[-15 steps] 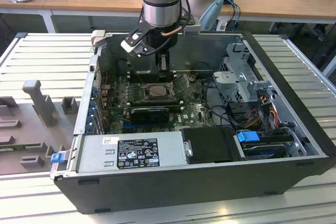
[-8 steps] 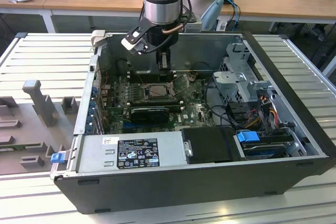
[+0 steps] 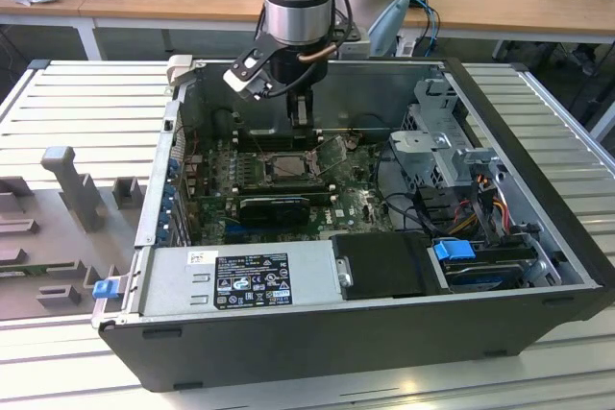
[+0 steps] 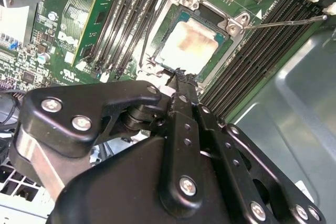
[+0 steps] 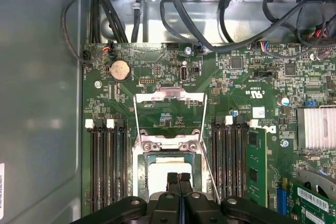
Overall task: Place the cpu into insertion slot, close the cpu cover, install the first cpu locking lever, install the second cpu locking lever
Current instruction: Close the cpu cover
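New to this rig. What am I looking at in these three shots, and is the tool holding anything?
One robot arm reaches down into an open PC case lying on a slatted metal table. The exterior view comes from a camera off the arm; both wrist views ride on the arm and look past its tool at the motherboard. The cpu already sits in the insertion slot; the cover is flipped open and a thin lever sticks out sideways. The tool's fingers are shut, tips by the cpu's edge, nothing visible between them.
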Controlling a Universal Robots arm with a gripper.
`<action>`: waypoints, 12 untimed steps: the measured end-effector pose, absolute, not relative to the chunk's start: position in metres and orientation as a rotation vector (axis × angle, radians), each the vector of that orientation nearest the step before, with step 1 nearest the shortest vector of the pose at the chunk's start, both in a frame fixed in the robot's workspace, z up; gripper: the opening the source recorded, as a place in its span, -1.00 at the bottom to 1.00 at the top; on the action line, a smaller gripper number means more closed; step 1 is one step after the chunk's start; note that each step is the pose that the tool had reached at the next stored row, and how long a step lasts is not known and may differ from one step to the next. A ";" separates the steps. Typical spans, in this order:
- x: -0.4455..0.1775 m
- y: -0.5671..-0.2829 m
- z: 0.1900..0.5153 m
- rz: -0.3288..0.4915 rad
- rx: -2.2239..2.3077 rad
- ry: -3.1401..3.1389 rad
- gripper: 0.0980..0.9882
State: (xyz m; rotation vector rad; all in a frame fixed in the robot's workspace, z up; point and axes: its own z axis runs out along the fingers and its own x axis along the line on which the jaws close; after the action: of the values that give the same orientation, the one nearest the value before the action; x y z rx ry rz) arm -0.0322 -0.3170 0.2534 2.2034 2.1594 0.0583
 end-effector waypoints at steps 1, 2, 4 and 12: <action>-0.032 -0.317 0.253 0.058 2.203 2.159 -0.98; -0.032 -0.317 0.253 0.058 2.203 2.159 -0.98; -0.030 -0.317 0.253 0.058 2.203 2.160 -0.98; -0.027 -0.317 0.253 0.058 2.203 2.160 -0.98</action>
State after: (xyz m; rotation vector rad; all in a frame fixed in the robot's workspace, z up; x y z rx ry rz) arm -0.0275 -0.3171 0.2534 2.2028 2.1599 0.0583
